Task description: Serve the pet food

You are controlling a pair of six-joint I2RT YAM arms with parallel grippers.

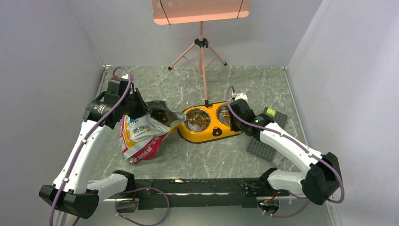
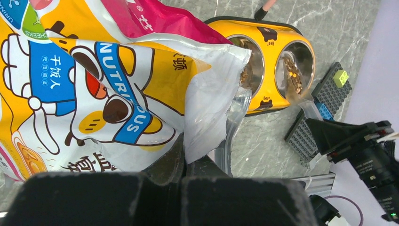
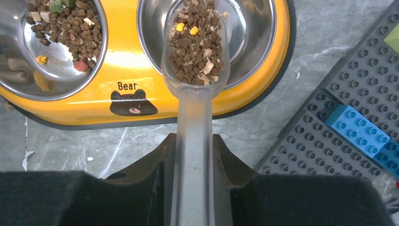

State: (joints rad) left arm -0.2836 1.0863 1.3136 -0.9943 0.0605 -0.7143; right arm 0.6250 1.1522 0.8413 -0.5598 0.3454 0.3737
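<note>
The crinkly white-and-yellow pet food bag (image 1: 141,134) (image 2: 94,84) leans beside the left end of the yellow double-bowl feeder (image 1: 207,136) (image 2: 268,52) (image 3: 127,61). My left gripper (image 1: 139,109) (image 2: 190,157) is shut on the bag's torn top edge. My right gripper (image 1: 234,113) (image 3: 194,155) is shut on the handle of a clear plastic scoop (image 3: 194,117). The scoop is heaped with brown kibble (image 3: 195,42) and hovers level over the right steel bowl (image 3: 249,37). Kibble (image 3: 70,28) lies in the left bowl.
A grey studded baseplate (image 1: 266,141) (image 3: 339,94) lies right of the feeder, with a blue brick (image 3: 360,129) and a green brick (image 1: 270,112) on it. A pink stand on a tripod (image 1: 201,44) rises behind the feeder. Grey walls close in both sides.
</note>
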